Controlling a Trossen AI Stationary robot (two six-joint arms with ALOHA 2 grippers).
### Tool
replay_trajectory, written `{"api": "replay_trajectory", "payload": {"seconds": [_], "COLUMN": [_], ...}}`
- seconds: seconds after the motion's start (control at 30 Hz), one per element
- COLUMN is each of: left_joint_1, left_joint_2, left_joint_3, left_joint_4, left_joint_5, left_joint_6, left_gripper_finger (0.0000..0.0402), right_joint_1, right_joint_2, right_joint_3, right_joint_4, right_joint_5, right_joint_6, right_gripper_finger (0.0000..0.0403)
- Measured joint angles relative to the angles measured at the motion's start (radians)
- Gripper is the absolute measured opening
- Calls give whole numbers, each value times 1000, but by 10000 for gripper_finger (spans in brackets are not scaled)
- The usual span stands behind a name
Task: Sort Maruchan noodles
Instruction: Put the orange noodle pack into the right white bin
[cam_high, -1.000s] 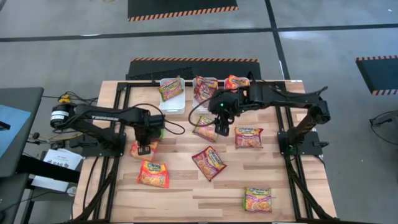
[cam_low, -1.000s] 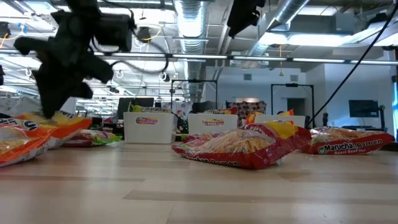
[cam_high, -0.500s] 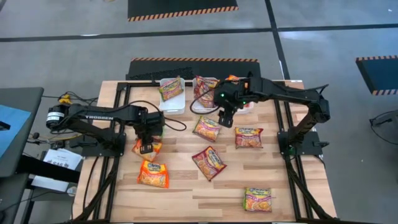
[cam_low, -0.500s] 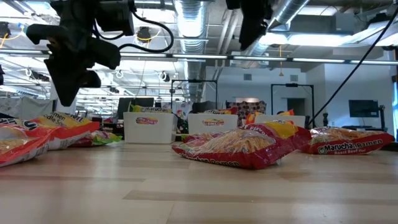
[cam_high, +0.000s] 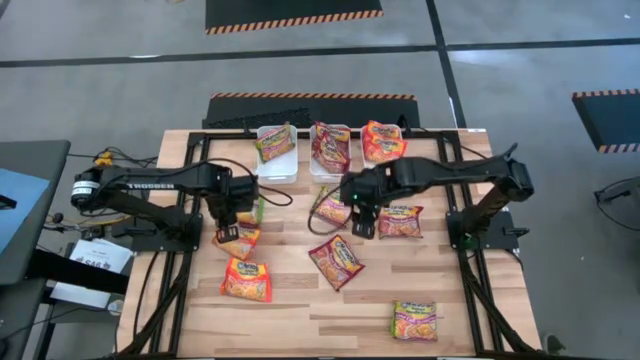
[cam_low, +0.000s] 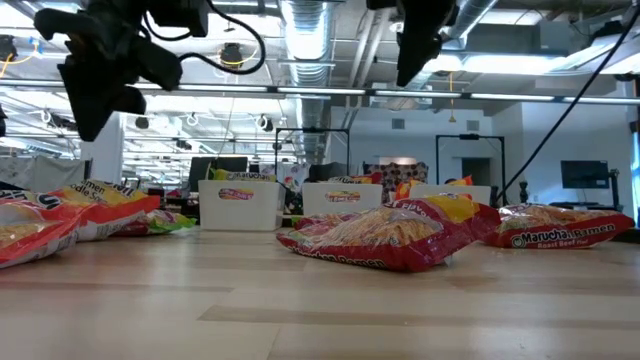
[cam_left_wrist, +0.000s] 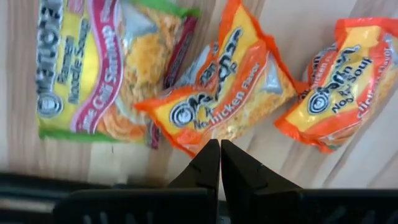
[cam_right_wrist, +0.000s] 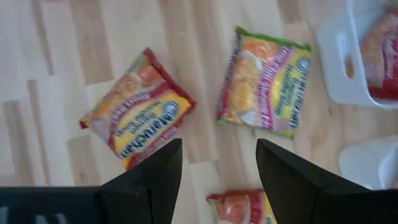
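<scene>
Near the frame's center, my right gripper (cam_high: 362, 226) hangs wide apart above a red-trimmed noodle packet (cam_high: 336, 262); my left gripper (cam_high: 229, 236) is pressed together over an orange packet (cam_left_wrist: 217, 102). Descending off-center could pinch only glossy edge, letting it slip.

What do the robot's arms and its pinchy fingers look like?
Both arms are black and thin, built from jointed tubes. The left arm has white letters along it and a black cable looping beside it. A small green light glows on the right arm. The left gripper and the right gripper each have two flat, dark fingers.
</scene>
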Motion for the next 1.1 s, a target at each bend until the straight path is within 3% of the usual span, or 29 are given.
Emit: {"api": "replay_trajectory", "payload": {"seconds": [0.2, 0.47, 0.57, 0.73, 0.9, 1.1], "left_joint_1": [0, 0, 0, 0, 0, 0], "left_joint_2": [21, 36, 36, 36, 36, 36], "left_joint_3": [0, -1, -1, -1, -1, -1], "left_joint_4": [-66, -108, -108, -3, 140, 164], "left_joint_5": [31, 24, -23, -195, -112, -14], "left_joint_6": [-73, -122, -112, -35, 97, 170], "left_gripper_finger": [18, 100, 137, 180, 184, 184], "right_joint_1": [46, 78, 81, 82, 81, 81], "right_joint_2": [0, 0, 0, 0, 0, 0], "right_joint_3": [0, 0, 0, 0, 0, 0], "right_joint_4": [12, 12, 11, 12, 12, 21], "right_joint_5": [22, 24, 27, 27, 27, 27], "right_joint_6": [-4, -28, -28, -28, -19, 7], "right_gripper_finger": [228, 228, 228, 228, 228, 228]}}
